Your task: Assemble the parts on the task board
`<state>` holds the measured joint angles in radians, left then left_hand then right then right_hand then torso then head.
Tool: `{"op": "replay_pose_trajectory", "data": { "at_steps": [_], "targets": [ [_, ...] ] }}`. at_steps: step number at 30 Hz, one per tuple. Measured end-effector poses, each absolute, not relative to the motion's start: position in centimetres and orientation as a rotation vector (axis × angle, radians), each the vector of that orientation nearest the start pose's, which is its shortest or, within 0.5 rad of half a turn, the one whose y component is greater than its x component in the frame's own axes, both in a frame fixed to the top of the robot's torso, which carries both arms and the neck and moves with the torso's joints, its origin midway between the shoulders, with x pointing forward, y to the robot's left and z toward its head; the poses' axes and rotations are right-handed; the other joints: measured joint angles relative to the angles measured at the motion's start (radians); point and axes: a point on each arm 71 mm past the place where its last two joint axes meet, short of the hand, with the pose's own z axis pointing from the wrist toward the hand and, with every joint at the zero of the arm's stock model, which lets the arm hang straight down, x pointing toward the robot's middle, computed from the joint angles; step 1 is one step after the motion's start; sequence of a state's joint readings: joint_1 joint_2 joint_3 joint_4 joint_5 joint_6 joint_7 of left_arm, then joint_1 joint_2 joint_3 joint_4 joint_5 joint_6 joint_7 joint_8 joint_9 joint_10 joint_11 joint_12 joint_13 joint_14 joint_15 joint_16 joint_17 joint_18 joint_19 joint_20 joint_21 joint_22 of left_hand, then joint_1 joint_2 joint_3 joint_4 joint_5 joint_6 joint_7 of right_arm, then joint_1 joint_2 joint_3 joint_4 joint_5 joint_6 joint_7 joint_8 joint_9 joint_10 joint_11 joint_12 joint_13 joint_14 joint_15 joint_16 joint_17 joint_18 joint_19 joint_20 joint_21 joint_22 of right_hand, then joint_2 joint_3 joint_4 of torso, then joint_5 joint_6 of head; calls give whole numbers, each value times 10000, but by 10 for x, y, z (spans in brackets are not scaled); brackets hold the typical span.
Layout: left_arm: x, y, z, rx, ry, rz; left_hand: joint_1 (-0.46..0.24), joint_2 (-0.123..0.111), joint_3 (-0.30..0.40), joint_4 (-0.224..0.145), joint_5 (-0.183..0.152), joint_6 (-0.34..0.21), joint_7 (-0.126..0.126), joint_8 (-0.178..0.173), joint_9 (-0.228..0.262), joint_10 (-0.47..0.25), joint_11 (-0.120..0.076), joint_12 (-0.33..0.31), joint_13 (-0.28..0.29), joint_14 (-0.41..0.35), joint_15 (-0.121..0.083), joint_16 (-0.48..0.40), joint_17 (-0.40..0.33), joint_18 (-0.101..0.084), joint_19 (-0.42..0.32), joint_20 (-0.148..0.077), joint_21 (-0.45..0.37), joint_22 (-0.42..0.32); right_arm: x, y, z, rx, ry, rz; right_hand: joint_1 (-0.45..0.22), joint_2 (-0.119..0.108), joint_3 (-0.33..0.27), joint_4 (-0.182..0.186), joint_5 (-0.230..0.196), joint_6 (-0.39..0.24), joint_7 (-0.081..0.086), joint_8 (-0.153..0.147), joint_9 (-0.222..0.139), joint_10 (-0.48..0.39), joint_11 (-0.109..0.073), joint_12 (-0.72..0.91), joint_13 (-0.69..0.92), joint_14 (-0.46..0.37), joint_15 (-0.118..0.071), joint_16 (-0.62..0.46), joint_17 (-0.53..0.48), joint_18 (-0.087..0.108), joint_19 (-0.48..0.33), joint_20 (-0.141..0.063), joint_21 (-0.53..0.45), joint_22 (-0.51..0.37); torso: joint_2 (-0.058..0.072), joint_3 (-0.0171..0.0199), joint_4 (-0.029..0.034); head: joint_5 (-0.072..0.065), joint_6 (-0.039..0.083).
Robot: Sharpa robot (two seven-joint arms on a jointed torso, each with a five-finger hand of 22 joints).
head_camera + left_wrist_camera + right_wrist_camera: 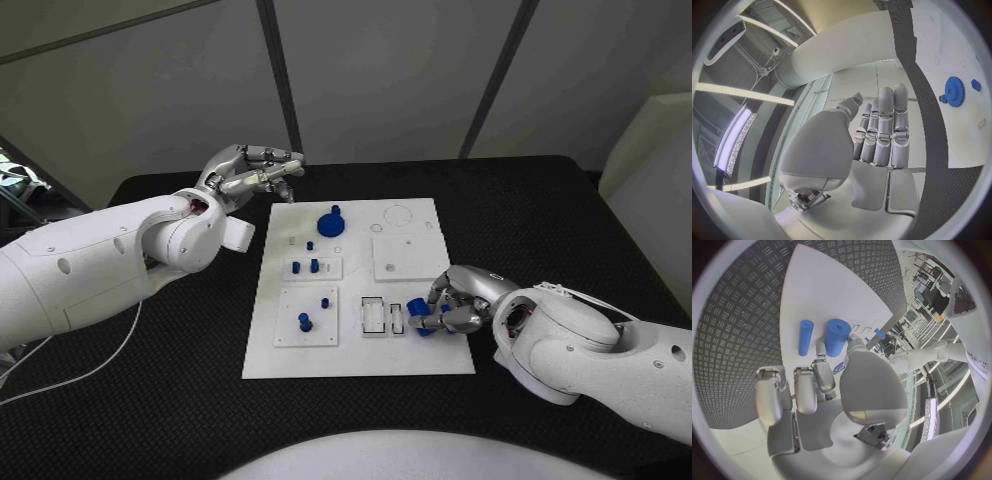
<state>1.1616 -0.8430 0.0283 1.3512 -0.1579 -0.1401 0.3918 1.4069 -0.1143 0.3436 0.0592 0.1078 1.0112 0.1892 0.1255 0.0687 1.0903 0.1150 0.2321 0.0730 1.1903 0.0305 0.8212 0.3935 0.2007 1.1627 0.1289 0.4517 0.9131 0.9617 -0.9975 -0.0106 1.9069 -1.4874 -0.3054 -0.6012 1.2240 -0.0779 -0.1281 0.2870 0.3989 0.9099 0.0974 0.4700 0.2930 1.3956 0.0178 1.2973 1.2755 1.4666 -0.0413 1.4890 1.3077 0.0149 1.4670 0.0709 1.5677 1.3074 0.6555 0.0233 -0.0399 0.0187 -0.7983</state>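
The white task board [361, 350] lies in the middle of the black table. A blue gear [332, 222] [953, 91] stands near its far edge, and several small blue pegs [304, 267] stand in its left half. My right hand [459, 300] rests at the board's right edge and pinches a thick blue cylinder [837, 336] [420, 307] between thumb and a finger, low over the board. A thinner blue rod [805, 337] lies on the board beside it. My left hand [257, 172] hovers off the board's far left corner, fingers [882, 130] straight and together, holding nothing.
A raised white square plate [410, 256] sits on the board's right half, and another [307, 315] with a blue peg [304, 322] sits near the left. Narrow slots [375, 315] lie just left of my right hand. Black table [548, 220] surrounds the board.
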Motion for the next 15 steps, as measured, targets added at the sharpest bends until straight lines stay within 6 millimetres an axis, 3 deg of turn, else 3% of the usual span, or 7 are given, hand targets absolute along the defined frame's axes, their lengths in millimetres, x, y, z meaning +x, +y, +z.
{"op": "replay_pose_trajectory", "data": {
  "at_steps": [7, 15],
  "targets": [
    [516, 254, -181, -9691, 14353, -15286, 0, 0, 0, 0, 0, 0, 0, 0, 0, 0, 0, 0, 0, 0, 0, 0, 0, 1, 0, 0, 0, 1, 371, -187, -248, 1125, 19806, 4592, 324, 255, -11, 11, 288, 157, -144, 119, 104, 89, -89, 68, 166, 2, -74, 2, -1, 1, -35, -34, 0, 0, -2, -3, 0, 31, -13],
    [515, 255, -181, -9696, 14348, -15268, 0, 0, 0, 0, 0, 0, 0, 0, 0, 0, 0, 0, 0, 0, 0, 0, 1, -1, 0, 0, 0, 1, 368, -189, -248, 1432, 19524, 4626, 650, 512, 18, -20, 838, 259, -160, 148, 133, 198, -199, 116, 300, 2, -144, 2, -1, 1, -33, -105, 0, 0, -16, -3, -8, 70, -24]
  ]
}}
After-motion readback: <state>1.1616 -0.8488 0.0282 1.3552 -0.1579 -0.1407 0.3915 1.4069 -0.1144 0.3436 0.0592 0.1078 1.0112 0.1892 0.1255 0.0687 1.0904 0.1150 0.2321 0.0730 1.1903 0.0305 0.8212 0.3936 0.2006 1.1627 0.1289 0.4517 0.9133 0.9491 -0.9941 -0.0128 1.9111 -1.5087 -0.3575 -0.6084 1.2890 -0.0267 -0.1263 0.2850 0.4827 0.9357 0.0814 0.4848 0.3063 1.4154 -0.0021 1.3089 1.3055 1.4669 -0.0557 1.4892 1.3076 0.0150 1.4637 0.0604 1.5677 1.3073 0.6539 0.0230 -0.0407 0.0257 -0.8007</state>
